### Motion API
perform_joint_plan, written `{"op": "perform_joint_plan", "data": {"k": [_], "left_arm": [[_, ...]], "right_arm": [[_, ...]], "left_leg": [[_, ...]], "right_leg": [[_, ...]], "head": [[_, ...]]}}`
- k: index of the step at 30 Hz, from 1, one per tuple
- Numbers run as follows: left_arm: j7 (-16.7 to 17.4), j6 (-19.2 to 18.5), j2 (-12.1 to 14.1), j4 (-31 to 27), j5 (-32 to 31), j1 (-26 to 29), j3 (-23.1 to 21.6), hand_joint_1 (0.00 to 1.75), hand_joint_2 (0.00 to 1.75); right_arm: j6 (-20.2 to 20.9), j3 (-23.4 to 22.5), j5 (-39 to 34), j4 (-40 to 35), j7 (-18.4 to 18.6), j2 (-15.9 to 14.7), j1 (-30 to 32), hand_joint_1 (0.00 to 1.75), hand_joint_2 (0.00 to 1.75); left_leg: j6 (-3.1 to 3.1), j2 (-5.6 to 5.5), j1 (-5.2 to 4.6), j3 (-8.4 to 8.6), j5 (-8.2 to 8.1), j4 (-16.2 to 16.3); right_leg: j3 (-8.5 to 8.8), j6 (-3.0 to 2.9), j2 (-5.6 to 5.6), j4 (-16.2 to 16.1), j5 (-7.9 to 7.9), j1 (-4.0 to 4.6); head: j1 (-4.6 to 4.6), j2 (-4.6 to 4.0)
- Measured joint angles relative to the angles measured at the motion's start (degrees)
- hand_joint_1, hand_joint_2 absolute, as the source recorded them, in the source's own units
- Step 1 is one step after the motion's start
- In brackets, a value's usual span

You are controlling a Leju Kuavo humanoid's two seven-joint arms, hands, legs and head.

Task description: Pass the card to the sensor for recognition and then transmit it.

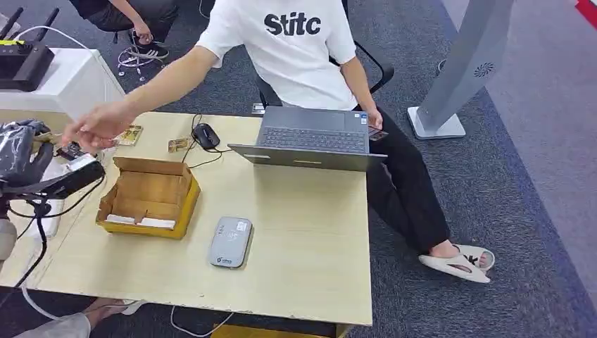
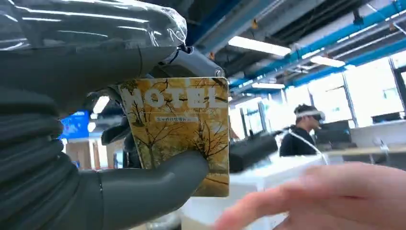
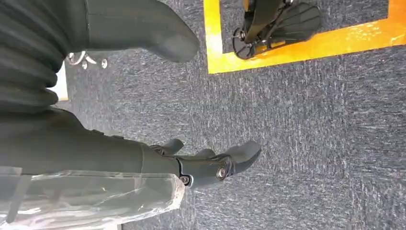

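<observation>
My left hand (image 1: pixel 28 158) is raised at the table's left edge and pinches a yellow hotel card (image 2: pixel 179 132) with autumn trees between thumb (image 2: pixel 158 184) and fingers. A person's hand (image 1: pixel 98 127) reaches toward it; the same hand (image 2: pixel 330 194) appears blurred close to the card. The grey card sensor (image 1: pixel 230 241) lies flat on the wooden table (image 1: pixel 303 239), right of the cardboard box. My right hand (image 3: pixel 201 165) hangs over grey carpet, fingers apart, holding nothing.
An open cardboard box (image 1: pixel 149 196) sits at table left. A laptop (image 1: pixel 310 137), a mouse (image 1: pixel 205 135) and two more cards (image 1: pixel 129 135) lie at the far side. The seated person (image 1: pixel 296 49) is behind the table. A white stand (image 1: pixel 457 77) is at right.
</observation>
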Motion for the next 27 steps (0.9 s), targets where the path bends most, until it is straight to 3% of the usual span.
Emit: {"op": "perform_joint_plan", "data": {"k": [5, 6, 7, 15, 19, 23, 27], "left_arm": [[0.35, 0.04, 0.09, 1.94, -2.99, -3.77, -3.55, 1.66, 1.75], [0.35, 0.04, -0.11, 2.30, -3.07, -4.55, -4.17, 1.03, 1.75], [0.37, 0.07, -0.31, 2.60, -3.12, -5.14, -4.76, 0.03, 1.75], [2.16, 3.08, -2.97, 3.91, -2.51, -6.14, -6.71, 0.00, 1.75], [2.12, 6.14, -3.50, 3.02, 0.68, -3.59, -6.66, 0.00, 1.75], [0.66, 11.25, -3.58, -3.18, 5.55, 5.17, -3.22, 0.00, 1.75], [-4.56, 19.49, -6.20, -13.95, 8.87, 20.48, 5.50, 0.00, 1.75]], "right_arm": [[-0.17, 0.00, 0.98, 0.00, 0.42, -0.02, -0.05, 0.00, 1.75], [-0.24, 0.00, 1.07, 0.00, 0.42, -0.02, -0.06, 0.00, 1.75], [-0.35, 0.00, 1.14, 0.00, 0.41, 0.00, -0.13, 0.00, 1.75], [-0.96, 0.00, 1.03, 0.00, 0.39, 0.00, -0.21, 0.00, 1.75], [-1.14, -0.09, 0.46, 0.00, 0.41, 0.00, -0.10, 0.00, 1.75], [-1.35, -0.96, -0.83, 0.00, 0.37, 0.20, 0.11, 0.00, 1.75], [-1.95, -2.43, -2.10, -0.09, 0.13, 0.94, 0.65, 0.00, 1.75]], "left_leg": [[0.00, 0.02, 0.00, 0.01, 0.00, 0.01], [0.00, -0.02, 0.00, 0.01, 0.00, 0.01], [0.00, -0.02, 0.00, 0.01, 0.00, 0.01], [0.00, 0.01, -0.01, 0.01, 0.00, 0.01], [0.00, 0.08, -0.01, 0.00, -0.01, 0.00], [0.00, 0.29, -0.03, 0.02, -0.10, -0.02], [-0.01, 0.60, -0.05, 0.10, -0.34, -0.03]], "right_leg": [[-0.02, 0.00, 0.01, 0.00, 0.00, 0.00], [0.01, 0.00, -0.01, 0.00, 0.00, 0.00], [0.02, 0.00, -0.01, 0.00, 0.00, 0.00], [0.01, 0.00, 0.02, 0.00, 0.01, 0.00], [0.03, 0.00, 0.08, 0.01, 0.00, -0.01], [-0.04, -0.01, 0.30, 0.00, -0.03, -0.01], [-0.08, 0.01, 0.63, -0.03, -0.10, -0.04]], "head": [[-0.02, 0.00], [-0.02, 0.00], [0.00, 0.00], [-0.02, 0.00], [-0.02, 0.00], [-0.04, 0.00], [-0.09, 0.00]]}}
